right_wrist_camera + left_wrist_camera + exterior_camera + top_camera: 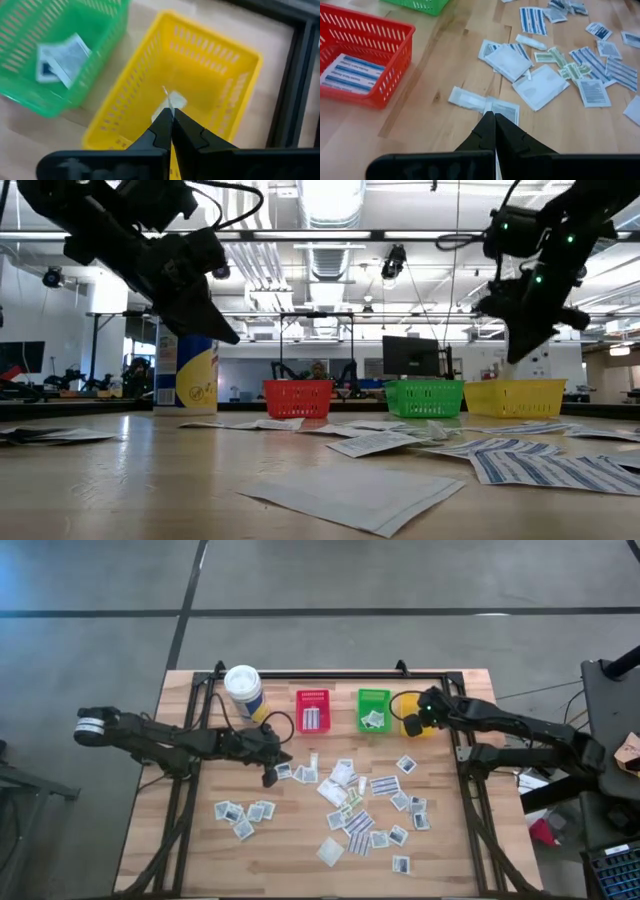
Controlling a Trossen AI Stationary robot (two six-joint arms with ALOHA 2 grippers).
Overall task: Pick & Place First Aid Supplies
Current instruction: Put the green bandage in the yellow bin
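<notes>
The three plastic bins are red (pixel 313 710), green (pixel 373 708) and yellow (pixel 200 80), all with lattice walls. The packets (pixel 358 822) on the pale wooden table (pixel 200 850) are white, some with dark-blue stripes, some with dark-blue printed blocks, a few with pale green print. A blue-striped white packet (pixel 351 74) lies in the red bin. The canister (pixel 243 688) is white with a yellow and blue label. Both arms are black.

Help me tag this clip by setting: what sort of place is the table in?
Most likely a robotics lab or workshop in a big open-plan hall. The low view shows a ceiling of exposed ducts and strip lights, a monitor on a desk behind the bins, and a person seated far back.
</notes>
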